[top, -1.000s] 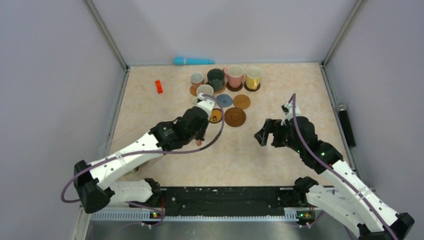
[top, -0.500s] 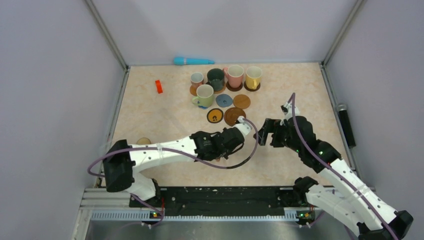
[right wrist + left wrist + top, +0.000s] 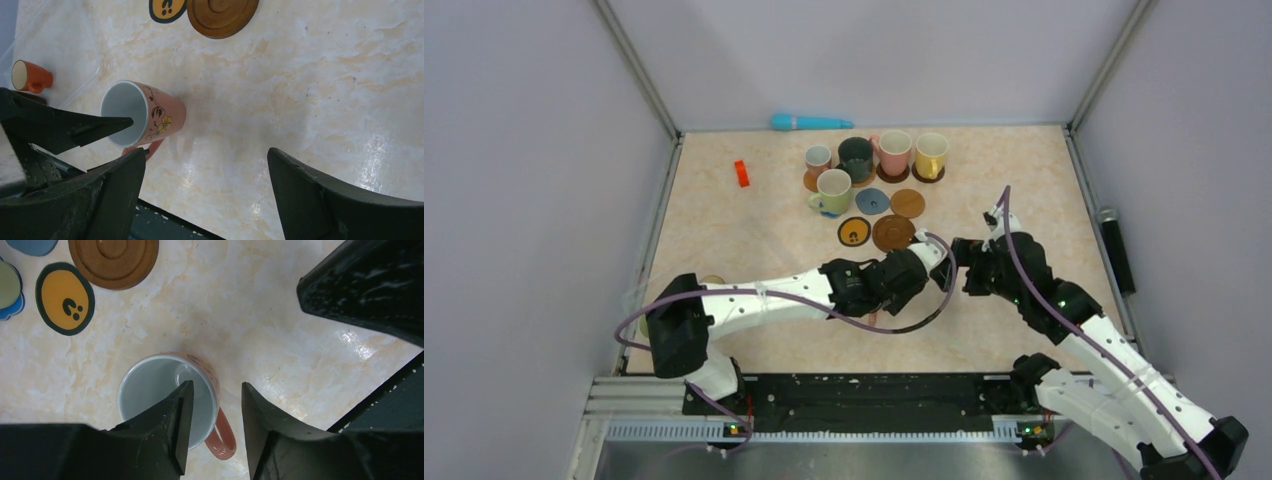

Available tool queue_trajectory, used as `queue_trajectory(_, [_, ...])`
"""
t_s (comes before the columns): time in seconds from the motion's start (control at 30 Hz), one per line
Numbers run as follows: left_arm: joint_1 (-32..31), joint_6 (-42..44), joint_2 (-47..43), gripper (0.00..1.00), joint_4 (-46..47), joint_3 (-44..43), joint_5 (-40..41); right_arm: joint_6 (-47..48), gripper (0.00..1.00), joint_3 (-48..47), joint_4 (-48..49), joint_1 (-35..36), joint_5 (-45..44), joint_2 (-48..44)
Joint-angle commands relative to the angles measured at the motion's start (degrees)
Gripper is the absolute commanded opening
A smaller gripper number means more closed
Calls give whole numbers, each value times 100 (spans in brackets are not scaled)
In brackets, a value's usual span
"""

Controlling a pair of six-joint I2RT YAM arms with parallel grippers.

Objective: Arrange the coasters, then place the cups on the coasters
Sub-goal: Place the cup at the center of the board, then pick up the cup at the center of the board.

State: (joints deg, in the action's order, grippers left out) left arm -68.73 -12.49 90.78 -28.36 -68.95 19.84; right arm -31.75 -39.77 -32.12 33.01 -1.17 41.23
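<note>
Grey walls enclose the marbled bench [image 3: 724, 230]. At far centre, a black-rimmed yellow coaster [image 3: 65, 297] and a ringed brown coaster [image 3: 114, 260] lie bare, side by side. Near of them, the pink floral cup [image 3: 160, 117] stands upright on bare bench, on no coaster. The left claw [image 3: 218, 385] straddles its rim: one finger inside, one outside by the handle, jaws part open and clear of the wall, gripping nothing. Just right, the right claw [image 3: 207, 155] stands wide open and empty. Step in hand, by judgement: cup placement. Next move: withdraw the left claw, leaving the cup where it stands.
</note>
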Motion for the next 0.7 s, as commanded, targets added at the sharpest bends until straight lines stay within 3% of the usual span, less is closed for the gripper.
queue_trajectory(0.0, [-5,-160,-220,52,285,-262,157,-88,90,1,346,56,53,63])
queue_trajectory(0.23, [493,-369,-941,60,54,-422,152,-273,78,-87,674,52,438,453])
queue_trajectory(0.43, [2032,-351,-1765,60,-375,-385,-393,-544,59,-251,1002,116,627,966])
queue_trajectory(0.53, [2795,-103,-2202,60,-509,-291,-461,-616,55,-355,1099,308,513,1337])
queue_trajectory(0.67, [3293,553,-2751,60,-616,27,374,-649,53,-556,1185,671,304,1838])
